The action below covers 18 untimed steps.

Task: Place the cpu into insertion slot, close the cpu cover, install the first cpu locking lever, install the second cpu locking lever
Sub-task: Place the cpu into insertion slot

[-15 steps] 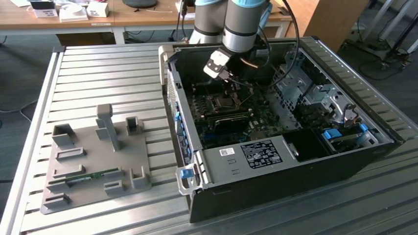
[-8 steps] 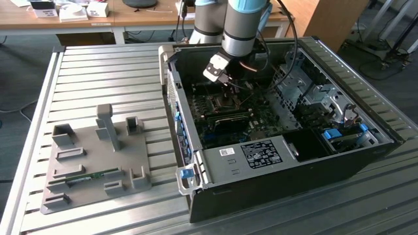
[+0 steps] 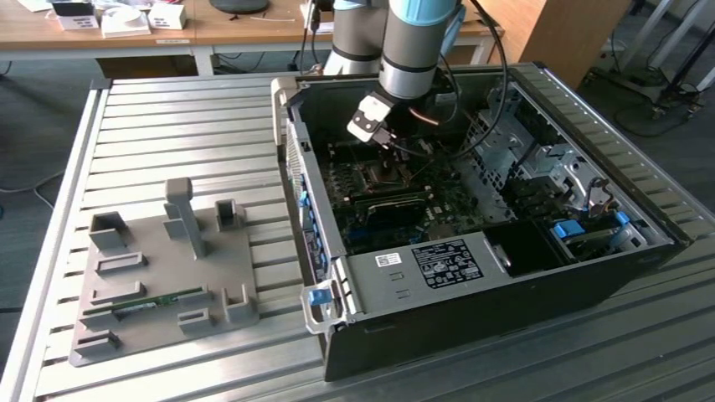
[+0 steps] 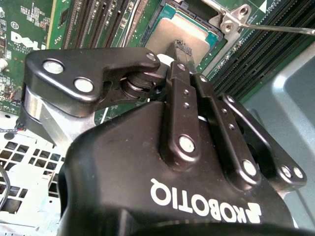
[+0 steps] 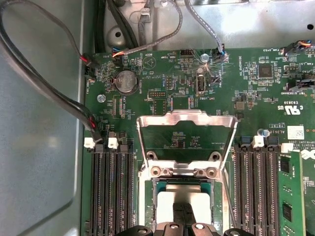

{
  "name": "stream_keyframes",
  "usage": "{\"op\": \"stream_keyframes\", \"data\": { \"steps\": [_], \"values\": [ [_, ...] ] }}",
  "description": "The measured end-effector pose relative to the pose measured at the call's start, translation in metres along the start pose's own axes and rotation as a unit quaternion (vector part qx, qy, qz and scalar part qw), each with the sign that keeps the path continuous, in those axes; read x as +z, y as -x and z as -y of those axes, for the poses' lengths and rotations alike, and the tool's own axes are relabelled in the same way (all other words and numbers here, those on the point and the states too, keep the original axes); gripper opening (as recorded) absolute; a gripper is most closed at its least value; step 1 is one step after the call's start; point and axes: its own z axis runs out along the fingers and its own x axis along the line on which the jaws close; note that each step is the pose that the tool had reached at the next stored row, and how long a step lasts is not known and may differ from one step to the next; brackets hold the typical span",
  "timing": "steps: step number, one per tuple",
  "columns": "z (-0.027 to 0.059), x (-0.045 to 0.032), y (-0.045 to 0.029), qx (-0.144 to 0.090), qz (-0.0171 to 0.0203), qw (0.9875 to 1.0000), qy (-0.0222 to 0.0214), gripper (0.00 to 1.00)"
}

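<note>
Now fingers closed; tips at cpu.

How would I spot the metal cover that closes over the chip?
Look inside the computer case, at its green board. Between the long black slots lies a pale square chip; beside it stands the cover, a silver frame with a hollow middle, tipped up open.

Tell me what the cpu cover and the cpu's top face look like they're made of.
The cpu cover looks like bare stamped metal: silver, glinting, with thin bent edges. The cpu face seems matte pale grey metal, evenly dull.
</note>
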Motion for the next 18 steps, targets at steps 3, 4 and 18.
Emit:
{"op": "stream_keyframes", "data": {
  "steps": [3,4,18],
  "values": [
    [0.0002,0.0015,0.0002,0.0,0.0005,1.0,-0.0003,0.11],
    [0.0002,0.0015,0.0002,0.0,0.0005,1.0,-0.0003,0.11],
    [0.0001,0.0022,0.0001,0.0,0.0002,1.0,-0.0001,0.11]
  ]
}}
